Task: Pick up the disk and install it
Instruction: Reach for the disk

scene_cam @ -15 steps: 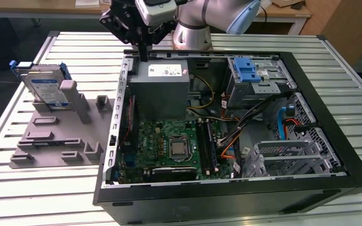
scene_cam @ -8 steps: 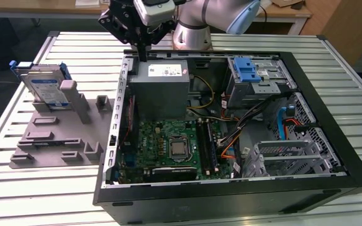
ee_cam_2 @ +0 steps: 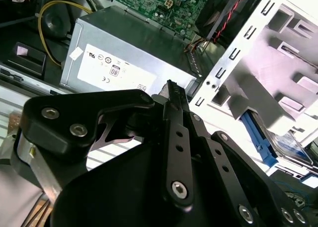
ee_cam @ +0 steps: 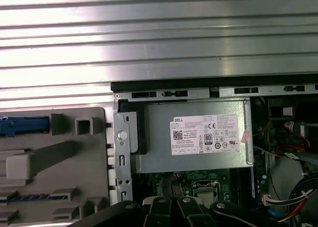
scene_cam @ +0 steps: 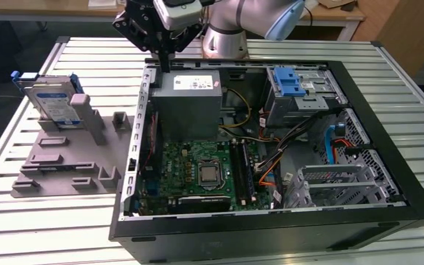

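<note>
The disk [scene_cam: 53, 105] stands on edge in a grey fixture [scene_cam: 64, 160] on the table, at the exterior view's left of the open computer case [scene_cam: 388, 165]. It is silver with a white-and-blue label and sits in a blue carrier frame. My gripper [scene_cam: 166, 68] hangs over the case's far wall, just above the grey power-supply box [scene_cam: 190, 105], well apart from the disk. Its fingers are shut together with nothing between them. In the second wrist view the gripper [ee_cam_2: 170, 86] points at the power supply, and the disk's blue frame [ee_cam_2: 258, 140] shows beyond the case wall.
Inside the case lie a green motherboard [scene_cam: 205, 171], bundled cables [scene_cam: 271, 160] and a metal drive cage with a blue latch [scene_cam: 293, 83]. The slatted metal table [scene_cam: 20, 221] carries the fixture and the case. The fixture [ee_cam: 54, 162] has several raised blocks.
</note>
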`<state>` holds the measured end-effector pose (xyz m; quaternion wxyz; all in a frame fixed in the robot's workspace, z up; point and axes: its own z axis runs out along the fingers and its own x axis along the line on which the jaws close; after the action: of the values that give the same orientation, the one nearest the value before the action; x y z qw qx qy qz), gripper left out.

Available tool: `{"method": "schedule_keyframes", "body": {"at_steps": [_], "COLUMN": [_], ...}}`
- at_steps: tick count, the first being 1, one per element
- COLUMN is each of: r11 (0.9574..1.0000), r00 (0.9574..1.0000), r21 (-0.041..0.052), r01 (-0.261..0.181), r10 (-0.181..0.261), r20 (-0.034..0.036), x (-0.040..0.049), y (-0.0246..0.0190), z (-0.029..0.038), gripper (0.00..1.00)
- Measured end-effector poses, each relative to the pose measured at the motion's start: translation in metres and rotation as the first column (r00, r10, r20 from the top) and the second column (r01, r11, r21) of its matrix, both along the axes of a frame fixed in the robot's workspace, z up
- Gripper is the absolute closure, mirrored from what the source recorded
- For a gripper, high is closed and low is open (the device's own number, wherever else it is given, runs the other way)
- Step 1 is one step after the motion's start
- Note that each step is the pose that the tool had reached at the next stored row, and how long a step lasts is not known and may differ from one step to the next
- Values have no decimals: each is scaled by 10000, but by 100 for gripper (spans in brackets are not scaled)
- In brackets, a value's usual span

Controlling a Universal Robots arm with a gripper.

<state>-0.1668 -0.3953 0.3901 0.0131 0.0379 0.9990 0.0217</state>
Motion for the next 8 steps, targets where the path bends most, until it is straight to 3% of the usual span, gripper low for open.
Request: {"method": "schedule_keyframes", "body": {"at_steps": [8], "r11": [10000], "r00": [10000], "r21": [-1], "r01": [0], "r10": [0], "r20": [-1], "x": [-31], "y": [0], "z": [0], "gripper": [89]}}
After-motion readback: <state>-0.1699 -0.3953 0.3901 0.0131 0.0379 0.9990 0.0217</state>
